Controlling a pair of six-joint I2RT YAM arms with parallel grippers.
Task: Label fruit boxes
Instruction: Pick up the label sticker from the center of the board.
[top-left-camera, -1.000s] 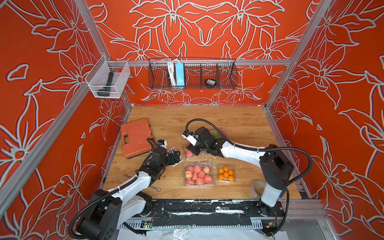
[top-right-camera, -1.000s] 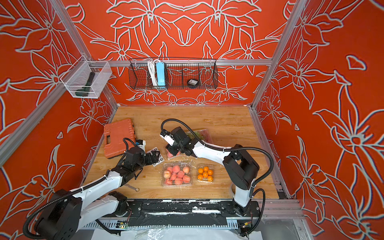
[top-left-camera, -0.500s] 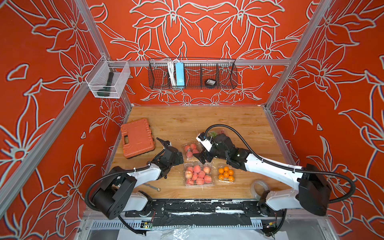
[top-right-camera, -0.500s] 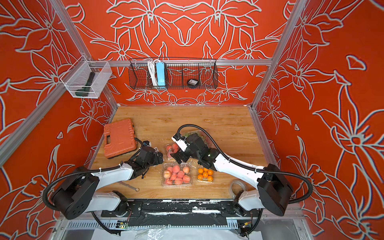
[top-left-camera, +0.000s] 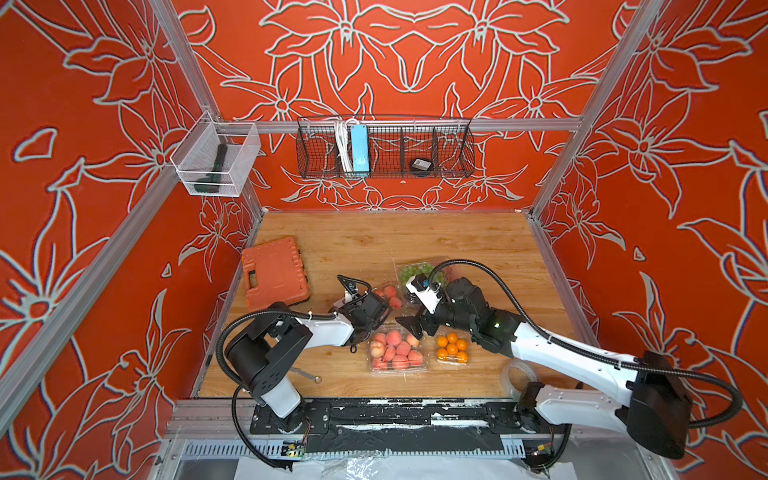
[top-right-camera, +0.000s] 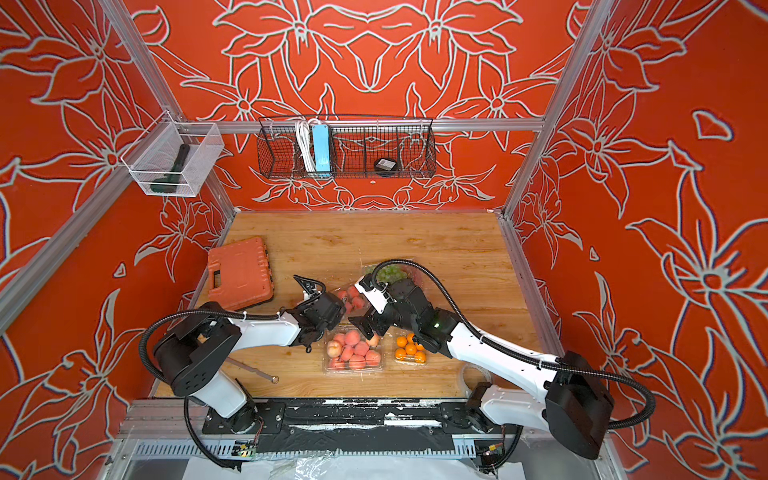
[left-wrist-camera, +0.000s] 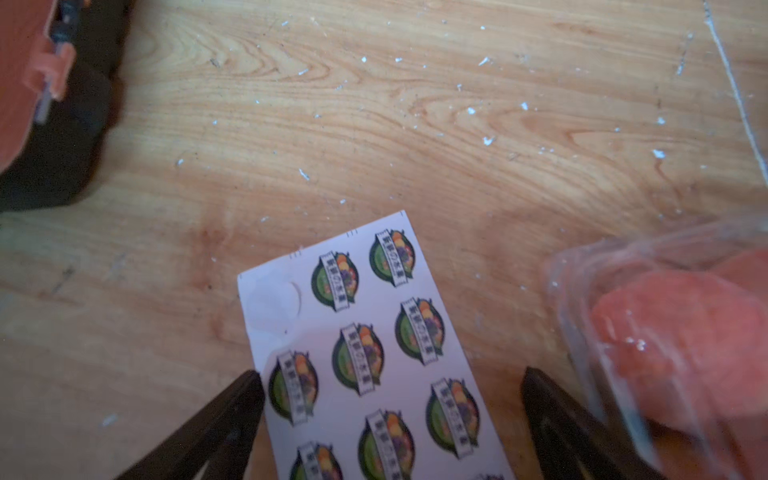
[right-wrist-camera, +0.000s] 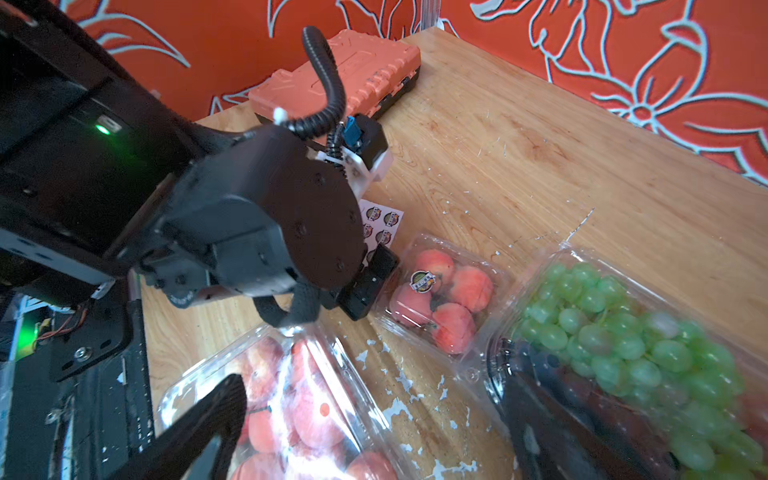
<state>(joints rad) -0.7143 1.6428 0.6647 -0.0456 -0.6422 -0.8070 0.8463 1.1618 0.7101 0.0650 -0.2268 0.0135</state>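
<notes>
Left hand spread, empty, over white sticker sheet; small clear plastic peach punnet just beside it. Right hand spread, empty, above far edge of large clear plastic peach punnet. Clear orange punnet and clear grape punnet close by. Wooden surface bare toward back wall.

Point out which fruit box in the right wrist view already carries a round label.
The small peach box: a dark round label sits on its lid. The large peach box and the grape box show no such label.
</notes>
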